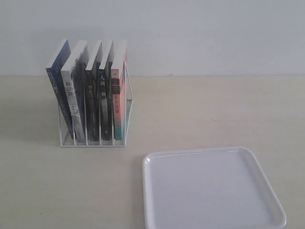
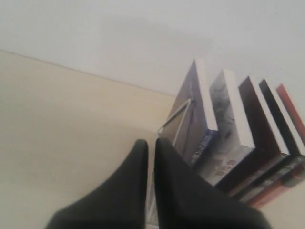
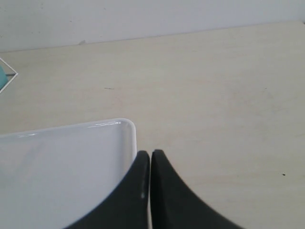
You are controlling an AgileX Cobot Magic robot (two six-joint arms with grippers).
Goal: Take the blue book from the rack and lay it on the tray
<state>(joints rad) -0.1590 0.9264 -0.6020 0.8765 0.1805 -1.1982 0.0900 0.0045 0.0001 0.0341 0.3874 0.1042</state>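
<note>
The white wire rack (image 1: 93,144) stands at the left of the table with several upright books in it. The blue book (image 1: 58,83) fills its leftmost slot and leans left. The empty white tray (image 1: 209,191) lies at the front right. Neither gripper shows in the exterior view. In the left wrist view my left gripper (image 2: 151,142) is shut on nothing, just beside the blue book (image 2: 198,112) and the rack's end wire (image 2: 175,115). In the right wrist view my right gripper (image 3: 150,152) is shut and empty, over a corner rim of the tray (image 3: 129,131).
To the right of the blue book stand a grey-white book (image 1: 74,90), two black-spined books (image 1: 97,95) and a pink-and-teal-spined book (image 1: 119,95). A white wall runs behind the table. A teal-and-white corner (image 3: 5,76) shows at the edge of the right wrist view.
</note>
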